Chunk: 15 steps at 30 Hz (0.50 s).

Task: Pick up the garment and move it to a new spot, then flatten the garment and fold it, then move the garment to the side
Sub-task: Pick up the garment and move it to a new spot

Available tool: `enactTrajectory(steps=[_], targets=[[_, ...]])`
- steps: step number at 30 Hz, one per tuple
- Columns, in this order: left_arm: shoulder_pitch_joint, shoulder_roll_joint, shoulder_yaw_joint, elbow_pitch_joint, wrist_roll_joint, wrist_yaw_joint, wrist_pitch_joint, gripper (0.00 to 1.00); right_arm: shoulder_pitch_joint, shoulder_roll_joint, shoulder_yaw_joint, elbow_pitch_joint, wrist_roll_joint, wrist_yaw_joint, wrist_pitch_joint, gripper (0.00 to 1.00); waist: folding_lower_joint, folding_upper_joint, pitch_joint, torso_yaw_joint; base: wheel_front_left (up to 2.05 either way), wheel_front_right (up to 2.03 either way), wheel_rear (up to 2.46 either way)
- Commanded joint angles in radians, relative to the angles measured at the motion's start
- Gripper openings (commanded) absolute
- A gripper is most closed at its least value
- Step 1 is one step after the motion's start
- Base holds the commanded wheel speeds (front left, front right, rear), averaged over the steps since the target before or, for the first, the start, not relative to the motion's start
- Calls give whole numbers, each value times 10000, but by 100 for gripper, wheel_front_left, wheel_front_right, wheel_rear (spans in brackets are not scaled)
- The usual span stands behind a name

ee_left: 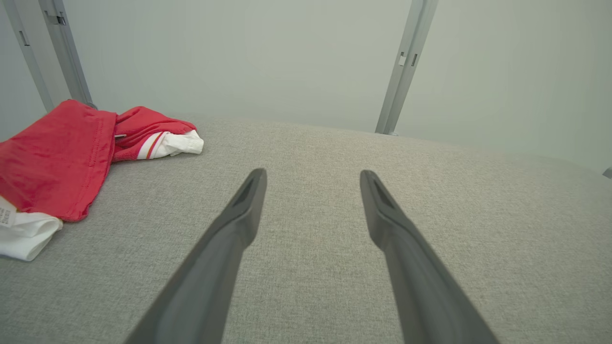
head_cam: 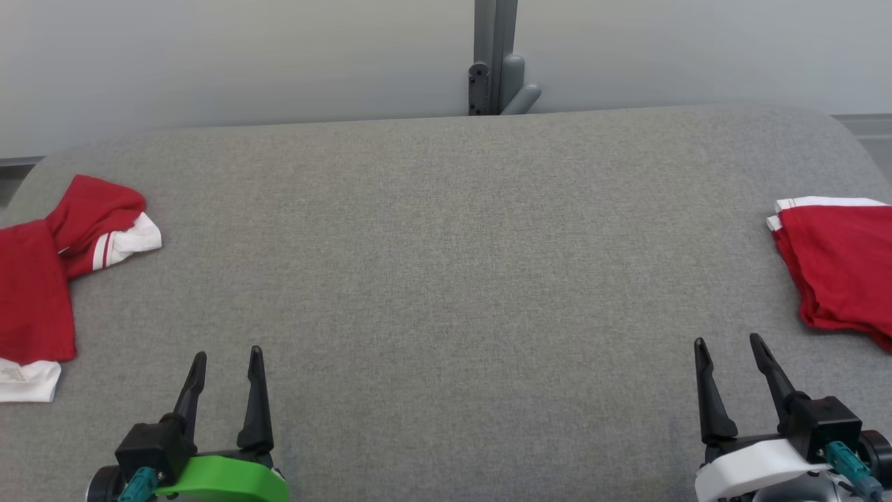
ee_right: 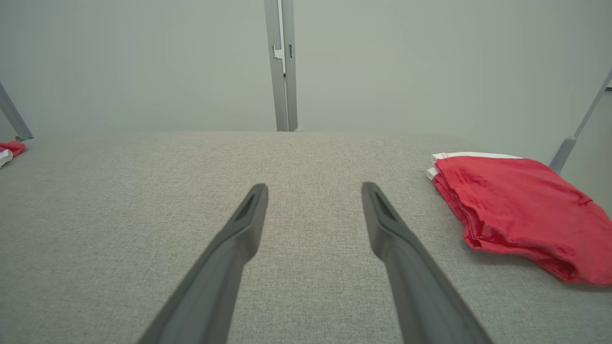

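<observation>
My left gripper (head_cam: 228, 353) jaws wide apart, empty, my right gripper (head_cam: 727, 339) the same, crumpled garment (head_cam: 42, 279) at nine o'clock, untouched

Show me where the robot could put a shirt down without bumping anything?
The whole grey middle of the padded table is bare, from the crumpled red garment on the left to the folded red garment on the right. Only those two side edges are crowded.
</observation>
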Motion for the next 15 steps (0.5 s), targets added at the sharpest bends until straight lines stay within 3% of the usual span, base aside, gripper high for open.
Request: enactTrajectory(steps=[1, 15], targets=[[-4, 18, 26, -18, 70, -35, -7, 100, 70, -3, 2, 38, 74, -15, -31, 100, 0, 0, -6, -29, 0, 0, 0], [-49, 20, -44, -22, -70, 25, -5, 100, -86, -2, -90, 26, -27, -15, -31, 100, 0, 0, -25, 30, 0, 0, 0]])
